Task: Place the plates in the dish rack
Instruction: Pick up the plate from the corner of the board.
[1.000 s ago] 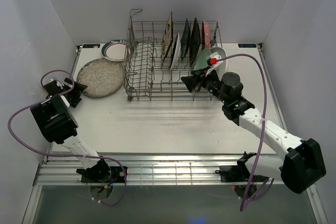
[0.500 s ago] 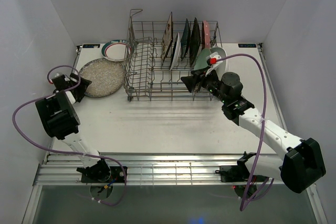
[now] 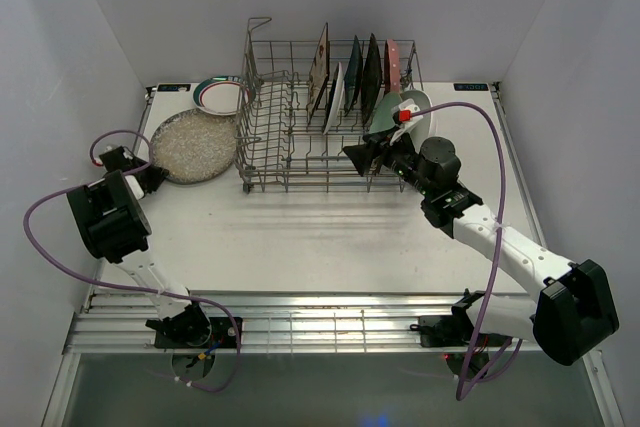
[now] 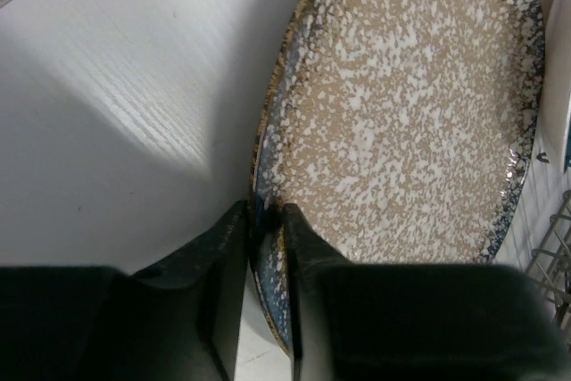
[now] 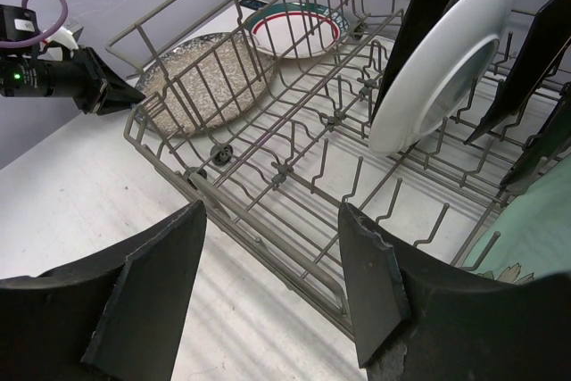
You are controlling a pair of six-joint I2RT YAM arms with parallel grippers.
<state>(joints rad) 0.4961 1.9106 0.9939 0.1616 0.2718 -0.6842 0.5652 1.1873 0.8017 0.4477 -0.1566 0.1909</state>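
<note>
The left arm folds low over the table's (image 3: pixel 330 237) left side. The left gripper (image 4: pixel 265 211) is pinched on the near rim of the speckled plate (image 4: pixel 401 113), which lies flat beside the dish rack (image 3: pixel 300 152). The right arm stretches in from the right, with the right gripper (image 5: pixel 272 211) partly open and empty above the rack's right end. Several plates stand in the tines — the mint plate (image 3: pixel 382 119) is partly hidden behind the wrist. Farther left, the rimmed plate (image 3: pixel 220 95) is partly screened by rack wires.
</note>
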